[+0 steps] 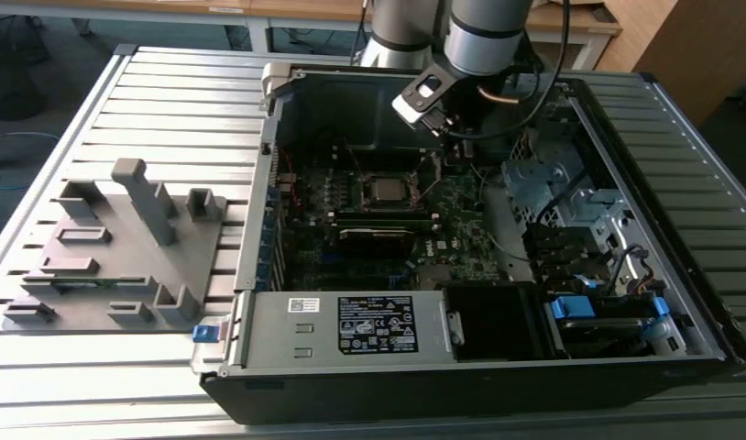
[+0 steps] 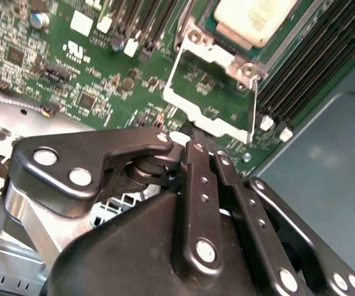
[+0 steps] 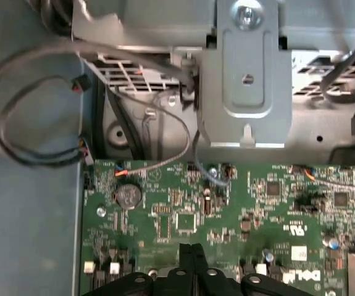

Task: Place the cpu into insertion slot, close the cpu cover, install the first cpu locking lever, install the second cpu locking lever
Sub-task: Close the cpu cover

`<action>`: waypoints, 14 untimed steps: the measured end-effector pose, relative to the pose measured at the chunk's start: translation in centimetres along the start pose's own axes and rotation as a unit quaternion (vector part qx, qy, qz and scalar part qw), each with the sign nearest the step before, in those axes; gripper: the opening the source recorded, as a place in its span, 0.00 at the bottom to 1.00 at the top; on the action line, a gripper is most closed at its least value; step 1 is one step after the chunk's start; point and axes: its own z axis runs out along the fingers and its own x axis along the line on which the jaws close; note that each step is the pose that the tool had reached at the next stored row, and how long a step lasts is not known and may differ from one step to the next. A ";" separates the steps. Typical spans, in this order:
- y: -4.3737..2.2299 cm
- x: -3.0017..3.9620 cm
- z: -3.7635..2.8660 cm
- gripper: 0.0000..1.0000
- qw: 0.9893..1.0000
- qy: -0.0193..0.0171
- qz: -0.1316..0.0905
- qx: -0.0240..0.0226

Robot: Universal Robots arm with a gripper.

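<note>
The cpu lies flat, metal top up, seated in the insertion slot; being square, it has no long axis. The cpu cover is swung open, its hinge edge at the slot and its free edge pointing toward the gripper. The gripper's fingers are pressed together at that edge, with nothing visibly between them.

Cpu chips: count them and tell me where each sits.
1. The cpu sits in the insertion slot in the exterior view; the second wrist view shows it beside the opened cpu cover.
</note>
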 end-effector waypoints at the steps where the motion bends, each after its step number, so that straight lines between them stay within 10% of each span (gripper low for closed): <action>1: -0.30 0.00 -0.01 0.10 1.000 0.000 0.000 -0.001; 14: -4.10 0.01 -0.16 0.10 1.000 0.000 0.000 -0.016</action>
